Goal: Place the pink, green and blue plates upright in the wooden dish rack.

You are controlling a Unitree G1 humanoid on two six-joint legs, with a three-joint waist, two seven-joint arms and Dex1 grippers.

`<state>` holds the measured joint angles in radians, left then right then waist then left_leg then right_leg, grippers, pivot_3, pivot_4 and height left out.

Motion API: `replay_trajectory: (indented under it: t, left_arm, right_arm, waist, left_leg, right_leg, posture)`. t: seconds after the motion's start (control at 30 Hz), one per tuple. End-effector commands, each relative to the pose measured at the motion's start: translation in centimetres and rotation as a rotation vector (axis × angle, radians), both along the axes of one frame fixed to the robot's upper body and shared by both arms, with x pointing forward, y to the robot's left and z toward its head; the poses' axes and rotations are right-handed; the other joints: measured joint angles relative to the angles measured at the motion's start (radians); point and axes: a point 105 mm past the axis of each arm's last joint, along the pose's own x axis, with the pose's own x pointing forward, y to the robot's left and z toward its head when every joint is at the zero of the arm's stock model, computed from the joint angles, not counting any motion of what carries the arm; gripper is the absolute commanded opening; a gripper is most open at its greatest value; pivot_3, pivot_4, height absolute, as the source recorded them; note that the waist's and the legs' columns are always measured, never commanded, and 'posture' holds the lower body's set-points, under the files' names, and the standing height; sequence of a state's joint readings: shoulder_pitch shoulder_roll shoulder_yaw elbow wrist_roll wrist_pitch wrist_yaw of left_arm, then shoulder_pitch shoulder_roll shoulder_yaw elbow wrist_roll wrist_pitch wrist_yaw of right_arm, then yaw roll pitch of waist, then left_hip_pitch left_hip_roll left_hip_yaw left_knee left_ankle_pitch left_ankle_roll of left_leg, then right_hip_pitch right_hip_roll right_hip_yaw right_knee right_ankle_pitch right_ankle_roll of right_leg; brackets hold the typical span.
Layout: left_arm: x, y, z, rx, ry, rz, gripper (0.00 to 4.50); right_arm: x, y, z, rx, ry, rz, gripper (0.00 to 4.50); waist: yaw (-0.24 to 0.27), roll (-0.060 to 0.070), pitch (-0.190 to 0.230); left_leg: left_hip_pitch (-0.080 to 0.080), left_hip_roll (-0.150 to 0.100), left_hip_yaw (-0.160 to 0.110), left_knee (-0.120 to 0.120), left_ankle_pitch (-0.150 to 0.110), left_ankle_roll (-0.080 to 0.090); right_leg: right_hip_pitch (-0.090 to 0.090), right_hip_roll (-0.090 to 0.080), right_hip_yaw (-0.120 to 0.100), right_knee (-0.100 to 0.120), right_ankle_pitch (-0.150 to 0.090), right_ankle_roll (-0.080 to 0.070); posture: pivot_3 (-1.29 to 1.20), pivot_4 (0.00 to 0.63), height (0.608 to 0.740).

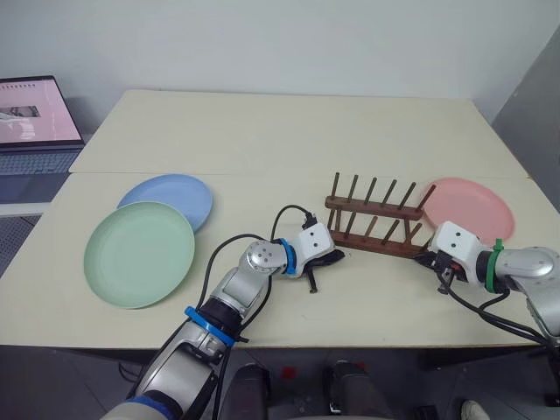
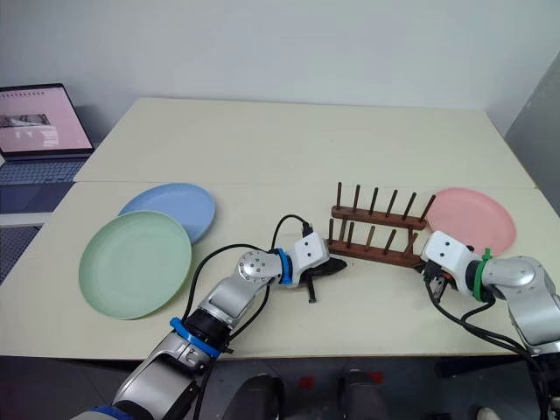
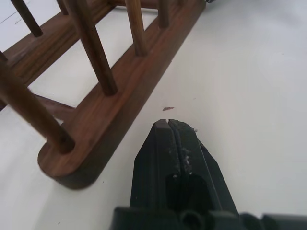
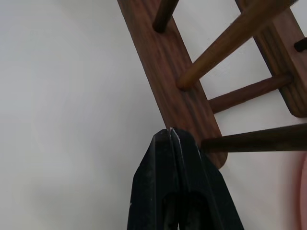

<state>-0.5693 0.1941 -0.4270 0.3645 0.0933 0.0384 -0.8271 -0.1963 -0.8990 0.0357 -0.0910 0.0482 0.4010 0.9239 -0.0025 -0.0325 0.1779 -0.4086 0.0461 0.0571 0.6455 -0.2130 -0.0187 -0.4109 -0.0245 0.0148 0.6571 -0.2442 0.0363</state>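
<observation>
**Both grippers flanking the empty rack**

The wooden dish rack is sitting toward the counter's right edge. The left gripper and right gripper, fingers pressed together, are pointing at its two ends. The pink plate is lying flat beside it.

Office/lab-type room: two plain cream tables pushed together, bare white wall, open laptop on side desk, screen on. No kitchen fittings; looks like test setup.
</observation>
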Motion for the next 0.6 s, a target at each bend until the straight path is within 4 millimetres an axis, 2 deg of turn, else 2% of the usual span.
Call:
replay_trajectory:
  t: [0.03,0.3,0.43,0.5,0.6]
  left_arm:
    - [0.1,-0.3,0.7,-0.019,-0.027,0.000,0.00]
    - [0.3,-0.3,0.7,-0.021,-0.027,0.011,0.00]
    - [-0.8,0.4,1.2,-0.056,0.003,-0.027,0.00]
    - [-1.9,1.5,2.3,-0.091,0.006,-0.075,0.00]
    - [-3.5,4.0,4.3,-0.120,-0.005,-0.109,0.57]
  right_arm:
    - [1.1,0.1,1.1,-0.018,-0.073,0.005,0.02]
    - [1.7,0.2,1.5,-0.010,-0.106,0.004,0.02]
    - [0.6,0.7,2.9,0.033,-0.091,0.059,0.02]
    - [-0.1,0.6,3.8,0.046,-0.086,0.082,0.02]
    - [-1.1,0.0,5.0,0.010,-0.091,0.103,0.60]
  waist:
    - [0.000,0.000,0.000]
    - [0.000,0.000,0.000]
    - [-0.001,0.000,0.000]
    - [-0.003,0.000,0.000]
    - [-0.003,0.000,0.000]
  left_leg:
    - [0.000,0.000,0.000,0.000,0.000,0.000]
    - [-0.001,0.000,0.000,0.000,0.000,0.000]
    - [-0.001,0.000,0.000,0.000,0.000,0.000]
    - [-0.001,0.001,0.000,-0.001,0.000,0.000]
    - [-0.003,0.002,-0.001,-0.002,0.000,0.000]
  right_leg:
    - [-0.001,0.000,0.000,0.000,0.000,0.000]
    - [-0.001,0.000,0.000,0.000,0.000,0.000]
    - [-0.001,0.000,0.000,0.000,0.000,0.000]
    - [-0.002,0.000,0.000,0.000,0.000,0.000]
    - [-0.005,0.001,0.000,0.002,-0.001,-0.001]
  posture:
    - [0.00,0.150,0.733]
    - [0.00,0.150,0.733]
    - [0.00,0.150,0.733]
    - [0.00,0.150,0.733]
    - [0.00,0.150,0.733]
